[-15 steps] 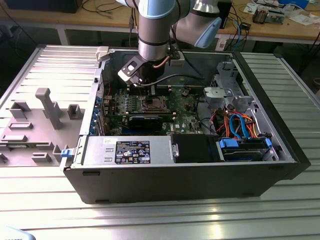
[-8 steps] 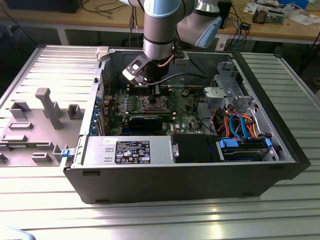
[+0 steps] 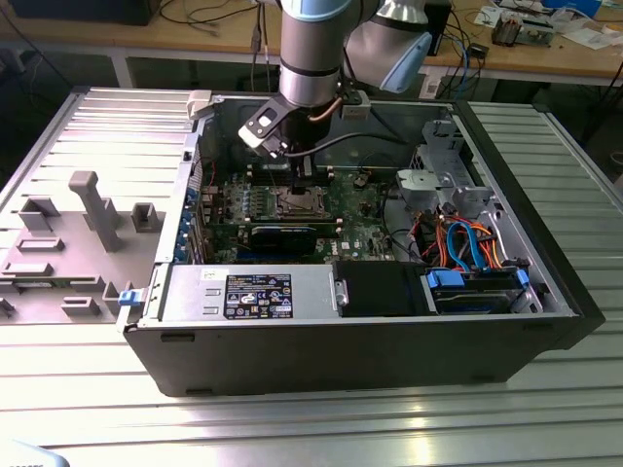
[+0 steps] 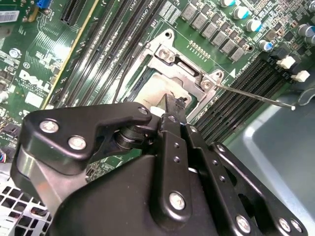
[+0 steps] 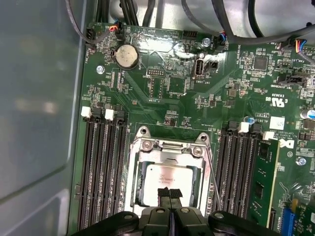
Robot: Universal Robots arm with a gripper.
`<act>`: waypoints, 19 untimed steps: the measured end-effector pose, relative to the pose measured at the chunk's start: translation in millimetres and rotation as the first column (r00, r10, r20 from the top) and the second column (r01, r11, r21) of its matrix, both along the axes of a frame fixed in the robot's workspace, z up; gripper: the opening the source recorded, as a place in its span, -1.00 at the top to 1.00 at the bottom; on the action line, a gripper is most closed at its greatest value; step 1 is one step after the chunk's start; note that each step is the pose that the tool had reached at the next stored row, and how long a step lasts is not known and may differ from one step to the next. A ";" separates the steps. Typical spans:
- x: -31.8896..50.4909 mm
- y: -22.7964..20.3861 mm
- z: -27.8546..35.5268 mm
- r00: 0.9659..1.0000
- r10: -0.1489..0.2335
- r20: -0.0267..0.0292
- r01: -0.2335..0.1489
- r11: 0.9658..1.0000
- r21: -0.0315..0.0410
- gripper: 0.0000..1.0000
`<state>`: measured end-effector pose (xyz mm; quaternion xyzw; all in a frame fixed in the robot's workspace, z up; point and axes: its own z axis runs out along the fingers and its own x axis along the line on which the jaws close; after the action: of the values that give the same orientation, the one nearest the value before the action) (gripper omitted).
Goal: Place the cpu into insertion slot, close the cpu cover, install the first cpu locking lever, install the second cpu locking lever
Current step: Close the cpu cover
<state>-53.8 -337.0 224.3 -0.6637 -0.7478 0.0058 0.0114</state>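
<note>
The cpu (image 5: 167, 176) lies in the insertion slot (image 5: 132, 196), its silver-grey top showing through the window of the cpu cover (image 5: 170, 149), which is folded down over it. My gripper (image 5: 170, 193) hangs right over the cpu's near half, fingers shut together with nothing between them; whether they touch it I cannot tell. In the second wrist view the fingertips (image 4: 173, 109) point at the socket frame (image 4: 172, 59). A thin wire locking lever (image 4: 256, 97) stands out free from one socket corner; a second lever (image 5: 212, 177) runs along the socket's side. The socket (image 3: 295, 202) sits under the arm.
Black memory slots (image 5: 101, 172) flank the socket on both sides (image 5: 241, 167). The open computer case (image 3: 389, 341) has a power supply (image 3: 243, 292) at the front, and cables and a drive cage (image 3: 458, 199) on the exterior view's right. A grey fixture tray (image 3: 68, 243) lies on the left.
</note>
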 end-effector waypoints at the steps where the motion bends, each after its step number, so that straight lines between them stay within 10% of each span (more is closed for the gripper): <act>1: 0.0 0.0 1.9 1.000 0.000 0.000 0.000 1.000 0.000 0.79; 19: 0.0 0.0 7.9 1.000 0.000 0.000 0.000 1.000 0.000 0.79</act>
<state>-53.8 -337.0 232.2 -0.6638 -0.7478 0.0059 0.0114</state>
